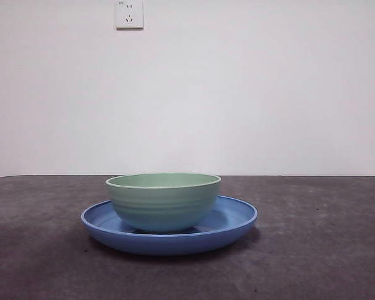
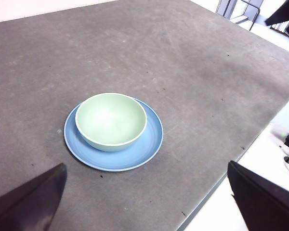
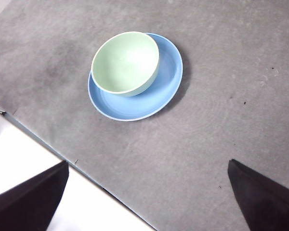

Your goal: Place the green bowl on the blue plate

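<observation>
One green bowl (image 1: 163, 201) upright on one blue plate (image 1: 234, 222), seemingly off-centre

Soft even light, faint shadows, slight graininess

Mint-green ridged bowl (image 1: 163, 201), glossy blue plate (image 1: 234, 220), dark grey table (image 1: 319, 250)

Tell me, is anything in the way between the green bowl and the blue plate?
No. The green bowl already sits upright on the blue plate, a bit off-centre, with nothing between them. Both tools, left and right, are open and well away from the bowl above the table.
</observation>
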